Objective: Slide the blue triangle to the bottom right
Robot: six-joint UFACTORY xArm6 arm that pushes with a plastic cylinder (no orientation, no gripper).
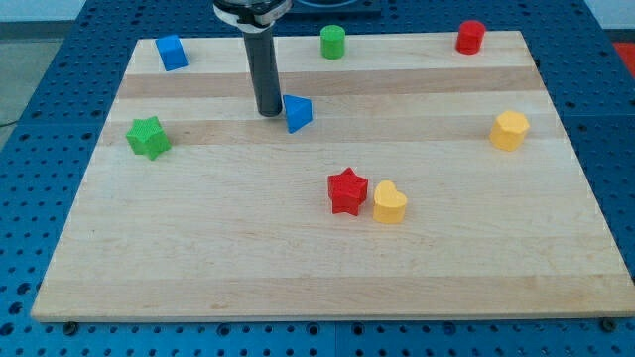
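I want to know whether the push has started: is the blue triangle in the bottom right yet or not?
Not there: the blue triangle sits in the board's upper middle, with my tip right beside it on the view's left.

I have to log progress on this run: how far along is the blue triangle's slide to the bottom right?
Done: my tip sits right beside the blue triangle, on its left. In hand: the push seems barely begun. Left: nearly the whole slide, since the triangle lies in the upper middle of the board, with the red star and yellow heart near the path.
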